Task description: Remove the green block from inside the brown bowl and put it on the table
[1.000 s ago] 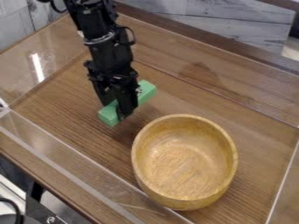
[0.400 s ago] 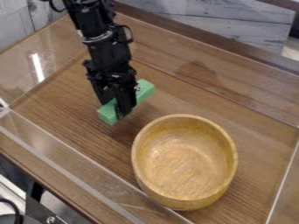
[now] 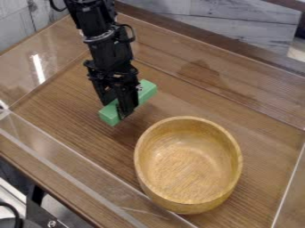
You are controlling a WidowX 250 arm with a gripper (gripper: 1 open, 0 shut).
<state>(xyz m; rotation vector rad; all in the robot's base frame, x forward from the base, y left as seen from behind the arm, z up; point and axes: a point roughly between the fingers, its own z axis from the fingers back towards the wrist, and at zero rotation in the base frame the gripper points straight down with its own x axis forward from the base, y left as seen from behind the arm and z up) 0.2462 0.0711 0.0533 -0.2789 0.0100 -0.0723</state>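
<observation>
The green block (image 3: 113,113) is a small bright green bar, low over the table (image 3: 215,85) just left of the brown bowl (image 3: 187,163). My black gripper (image 3: 123,109) comes down from the upper left and is shut on the block, its fingers crossing the block's middle so both green ends stick out. I cannot tell whether the block's near end touches the wood. The round wooden bowl sits at the lower right with nothing inside it.
Low clear plastic walls (image 3: 71,191) edge the tabletop at the front and left. A grey-white surface (image 3: 238,18) lies beyond the far edge. The bowl's rim stands a short way right of the gripper.
The gripper and block have shifted very slightly; otherwise nothing has visibly changed.
</observation>
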